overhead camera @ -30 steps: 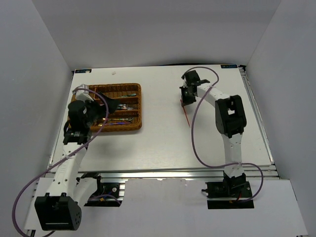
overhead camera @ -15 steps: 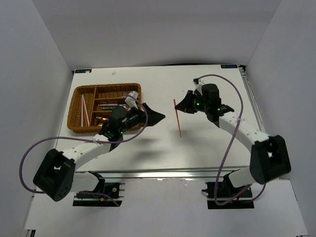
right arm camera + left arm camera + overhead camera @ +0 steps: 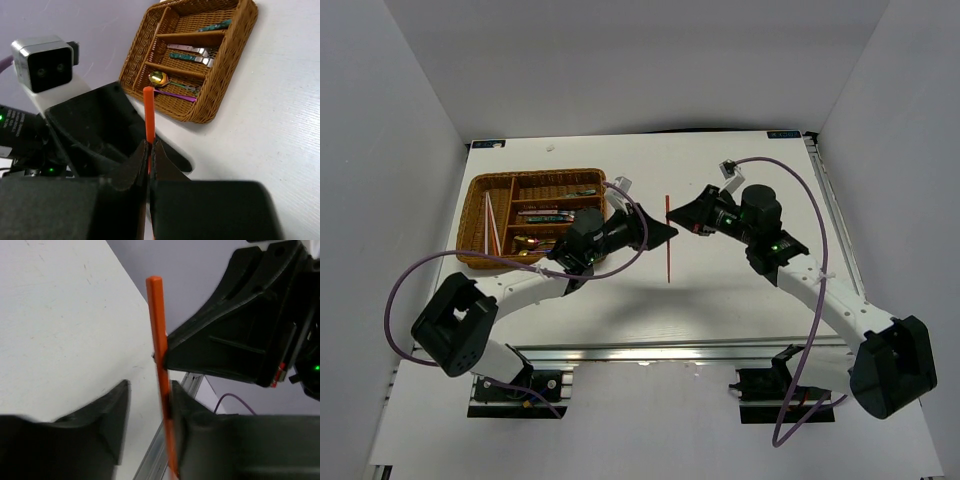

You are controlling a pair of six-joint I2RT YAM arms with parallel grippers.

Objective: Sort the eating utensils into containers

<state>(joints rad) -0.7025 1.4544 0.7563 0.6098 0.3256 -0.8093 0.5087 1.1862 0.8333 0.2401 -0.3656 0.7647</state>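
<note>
Nearly done: last chopstick mid-handover

- The chopstick [image 3: 668, 240] is off the table [image 3: 740, 300], held in the air between the two arms, just right of the tray [image 3: 603, 222].
- On the right gripper [image 3: 149, 146], pads are clamped tight on the shaft and one end pokes out past the fingertips.
- On the left gripper [image 3: 148, 392], jaws are apart. The stick runs through the gap, close against one finger [image 3: 187, 415]; can't tell if it touches. Left has no grip on it yet.

Done so far, going by the tray:
- Crosswise section: white stick [image 3: 487, 215] plus a second red chopstick [image 3: 498, 226].
- Long sections: silver pieces [image 3: 189, 48] further in.
- Section by the near wall: gold spoon [image 3: 159, 77] and rainbow spoon [image 3: 176, 95] together.

Left to do, my read:
- Left closes on the shaft.
- Right lets go.
- Left carries it to the crosswise section and lays it beside its mate.

No other loose utensil shows on the table from the top view, so this looks like the final item.
</note>
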